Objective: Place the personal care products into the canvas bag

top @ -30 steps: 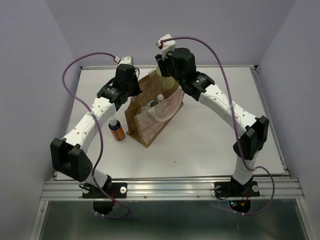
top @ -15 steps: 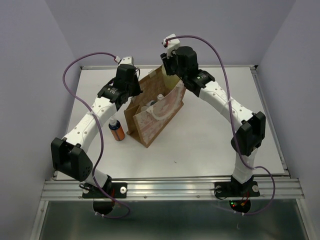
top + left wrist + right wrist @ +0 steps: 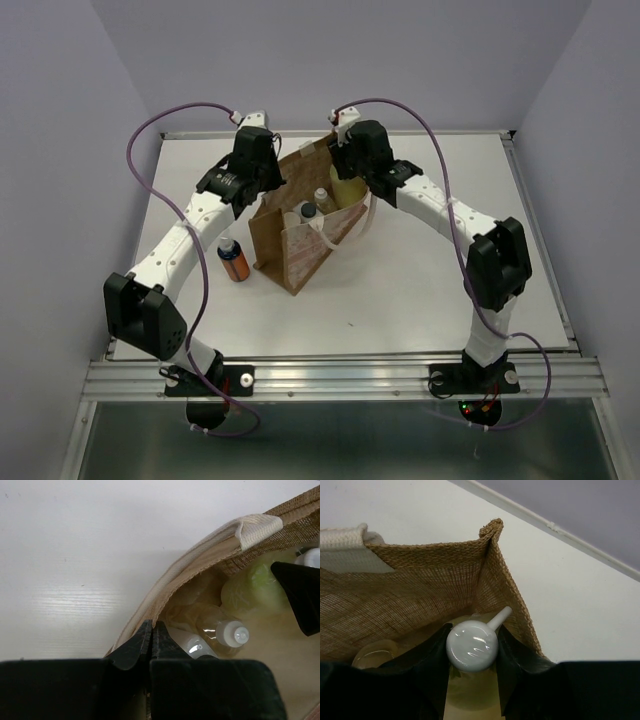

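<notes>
The canvas bag [image 3: 300,240] stands upright mid-table with its mouth open. My left gripper [image 3: 262,178] is shut on the bag's back-left rim [image 3: 165,587], jaws pinched together on the fabric [image 3: 151,626]. My right gripper [image 3: 346,172] is shut on the pale yellow-green bottle [image 3: 347,187] by its white pump cap [image 3: 472,646] and holds it inside the bag's far corner. Other bottles lie in the bag: an amber one with a white cap [image 3: 235,634] and a white one [image 3: 192,645]. The orange bottle [image 3: 234,260] stands on the table left of the bag.
The bag's cream strap handle [image 3: 318,232] hangs over the front panel, and another strap [image 3: 257,527] lies on the rim. The burlap wall [image 3: 420,590] is close around my right fingers. The table's raised back edge [image 3: 450,133] runs behind the bag.
My right gripper has come down and toward the bag with the yellow-green bottle, from above the rim into the bag's mouth. The left gripper has held still on the rim.
</notes>
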{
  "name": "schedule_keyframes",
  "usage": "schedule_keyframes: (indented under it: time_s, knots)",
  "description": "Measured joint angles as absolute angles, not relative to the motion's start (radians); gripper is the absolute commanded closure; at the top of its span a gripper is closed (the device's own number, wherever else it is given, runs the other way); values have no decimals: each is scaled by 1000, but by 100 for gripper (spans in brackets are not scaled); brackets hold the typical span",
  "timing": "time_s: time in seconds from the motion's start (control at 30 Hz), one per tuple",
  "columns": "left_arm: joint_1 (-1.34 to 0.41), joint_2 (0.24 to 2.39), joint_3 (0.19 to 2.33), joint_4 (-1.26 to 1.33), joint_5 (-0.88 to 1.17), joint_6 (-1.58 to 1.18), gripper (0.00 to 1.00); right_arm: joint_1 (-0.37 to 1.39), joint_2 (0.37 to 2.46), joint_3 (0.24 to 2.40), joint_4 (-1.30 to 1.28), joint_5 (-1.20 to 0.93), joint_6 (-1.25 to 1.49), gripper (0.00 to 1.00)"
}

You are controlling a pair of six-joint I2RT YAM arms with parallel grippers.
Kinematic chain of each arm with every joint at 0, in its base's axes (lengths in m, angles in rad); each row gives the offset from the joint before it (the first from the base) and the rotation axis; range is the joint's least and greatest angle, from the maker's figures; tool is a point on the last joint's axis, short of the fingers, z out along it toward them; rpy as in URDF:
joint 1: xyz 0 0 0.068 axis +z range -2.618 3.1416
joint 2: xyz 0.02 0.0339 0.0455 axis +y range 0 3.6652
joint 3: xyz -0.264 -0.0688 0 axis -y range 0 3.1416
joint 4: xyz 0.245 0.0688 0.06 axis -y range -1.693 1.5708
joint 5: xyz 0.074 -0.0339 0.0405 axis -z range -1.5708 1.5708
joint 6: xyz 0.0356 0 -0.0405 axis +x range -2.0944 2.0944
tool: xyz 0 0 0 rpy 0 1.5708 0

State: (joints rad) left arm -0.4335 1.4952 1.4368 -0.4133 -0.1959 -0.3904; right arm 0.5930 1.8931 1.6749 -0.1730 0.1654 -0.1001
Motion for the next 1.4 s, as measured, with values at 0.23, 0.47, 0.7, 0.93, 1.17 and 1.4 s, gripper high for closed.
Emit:
schedule_keyframes:
  time_s: [0.23, 0.47, 0.7, 0.93, 1.17, 1.4]
  knots:
    - [-435, 1505, 1445, -416, -197, -390, 100, 586, 1865, 1611, -119, 167, -73, 99]
    - [-437, 1515, 1457, -421, -196, -390, 100, 579, 1853, 1554, -29, 168, -6, 99]
    - [-437, 1525, 1467, -424, -196, -389, 100, 575, 1853, 1554, 26, 172, 31, 99]
    - [-437, 1538, 1480, -425, -195, -383, 100, 575, 1858, 1563, 35, 178, 41, 99]
    - [-437, 1543, 1488, -430, -191, -382, 100, 575, 1860, 1539, 64, 191, 31, 99]
    - [-437, 1558, 1509, -440, -190, -382, 100, 575, 1858, 1523, 39, 191, 35, 66]
